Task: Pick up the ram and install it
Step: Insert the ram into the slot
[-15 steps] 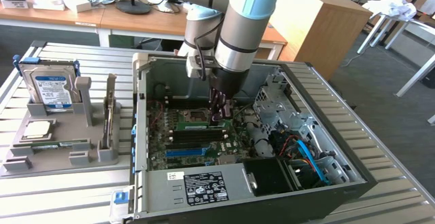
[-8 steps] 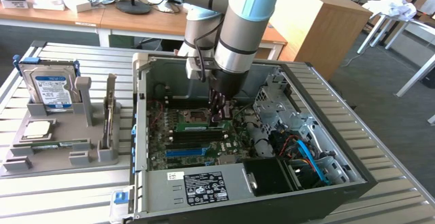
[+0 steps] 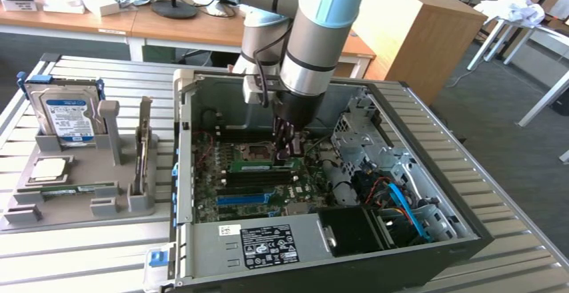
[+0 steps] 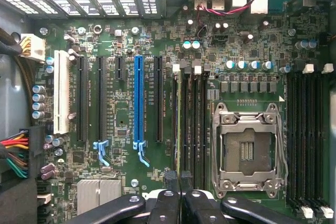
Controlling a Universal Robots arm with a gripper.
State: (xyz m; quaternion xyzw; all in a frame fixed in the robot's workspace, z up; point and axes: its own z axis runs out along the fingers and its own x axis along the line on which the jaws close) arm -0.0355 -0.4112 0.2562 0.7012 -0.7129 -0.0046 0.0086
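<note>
**A:** Where's the ram (image 3: 258,165)?

**B:** Inside the open computer case (image 3: 182,140). It stands on edge on the motherboard (image 4: 121,182), in the bank of slots beside the processor socket (image 4: 247,148). In the wrist view, the ram (image 4: 181,129) is only a thin line running away from the fingertips.

**A:** And the claw (image 3: 289,148)?

**B:** Closed almost completely. The claw (image 4: 180,179) has its two fingertips drawn together on the ram's thin upper edge, close to one end of the stick rather than at its middle.

**A:** How tight is it around there?

**B:** Tight sideways. More dark memory slots (image 4: 195,124) lie just beside the ram, with the socket's metal frame close beyond them. On the other side the black expansion slots and the blue slot (image 4: 138,103) run parallel to it, a little further off.

**A:** Room for the arm?

**B:** It comes down through the case's open side. On the exterior view's right a perforated metal drive cage (image 3: 356,133) stands near the wrist. On that view's left, the board lies open as far as the case wall. Toward the camera, the labelled power supply (image 3: 266,243) closes off the near edge.

**A:** Outside the case?

**B:** On the slatted counter (image 3: 89,260), well apart from the claw, sits a grey holder (image 3: 80,203) with a hard drive (image 3: 69,116) upright in it.
</note>
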